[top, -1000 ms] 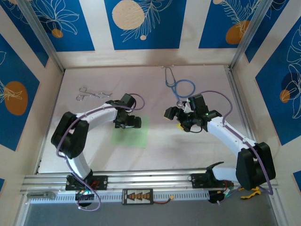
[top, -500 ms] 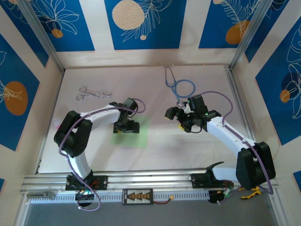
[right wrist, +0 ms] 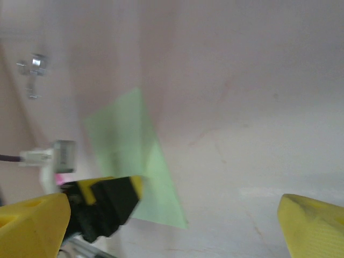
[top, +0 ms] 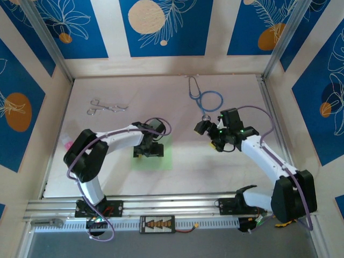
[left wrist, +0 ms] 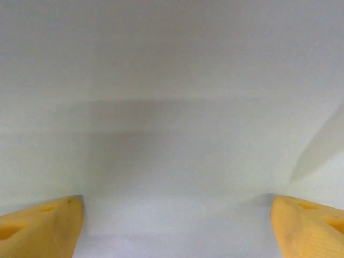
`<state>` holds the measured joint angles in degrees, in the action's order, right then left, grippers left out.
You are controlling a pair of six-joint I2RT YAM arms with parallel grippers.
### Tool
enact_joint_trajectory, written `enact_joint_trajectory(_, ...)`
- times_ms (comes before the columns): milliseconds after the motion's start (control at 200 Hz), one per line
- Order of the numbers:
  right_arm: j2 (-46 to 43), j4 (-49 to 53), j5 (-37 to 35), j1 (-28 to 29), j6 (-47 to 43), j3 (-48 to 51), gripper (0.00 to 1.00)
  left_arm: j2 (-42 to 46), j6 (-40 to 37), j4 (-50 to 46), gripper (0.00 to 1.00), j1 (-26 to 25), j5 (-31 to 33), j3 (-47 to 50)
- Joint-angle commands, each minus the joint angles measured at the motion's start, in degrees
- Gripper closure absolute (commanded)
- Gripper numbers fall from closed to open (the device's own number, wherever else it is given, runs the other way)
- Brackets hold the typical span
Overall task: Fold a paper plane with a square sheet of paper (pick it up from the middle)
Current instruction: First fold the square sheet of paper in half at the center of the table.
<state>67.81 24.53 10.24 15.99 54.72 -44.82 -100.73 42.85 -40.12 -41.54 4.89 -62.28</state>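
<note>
- Across the white tabletop (top: 226,172), left of centre: thin pale green square sheet of paper (top: 162,161), flat and unfolded.
- Featherlight, floppy, quick to crease; awkward to lift off flat, so probably best pinched up at the middle.
- Low over that middle: left gripper (top: 148,152), jaws wide, holding nothing.
- Raised, well apart: right gripper (top: 208,135), wide, empty.
- Hidden under the wrist: sheet's centre; contact with the yellow fingertips (left wrist: 43,226) impossible to tell.

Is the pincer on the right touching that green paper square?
Apart. The top view shows a stretch of bare table between the right pincer and the square sheet of paper.
</note>
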Motion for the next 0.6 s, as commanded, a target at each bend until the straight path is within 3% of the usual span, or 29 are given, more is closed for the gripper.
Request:
enact_joint_trajectory(0, -1.70, -8.12, 9.61, -2.13, 3.21, 3.76, 0.01, 2.34, 0.67, -2.95, 0.08, -0.11, 4.93, -1.32)
enact_joint_trajectory(60, -0.62, -9.04, 12.17, -2.06, 2.11, 3.14, 0.01, 1.54, -0.60, -3.18, 0.06, 0.31, 5.85, -2.48)
enact_joint_trajectory(230, 3.11, -1.63, 6.26, 2.09, -2.50, -1.98, 0.01, -2.32, -3.87, -3.40, 0.05, 0.99, 3.03, -6.29)
enact_joint_trajectory(595, 6.45, -0.64, 5.89, 4.71, -2.33, -3.64, 0.01, -6.75, -3.65, -4.22, 0.05, 1.65, 2.79, -9.35)
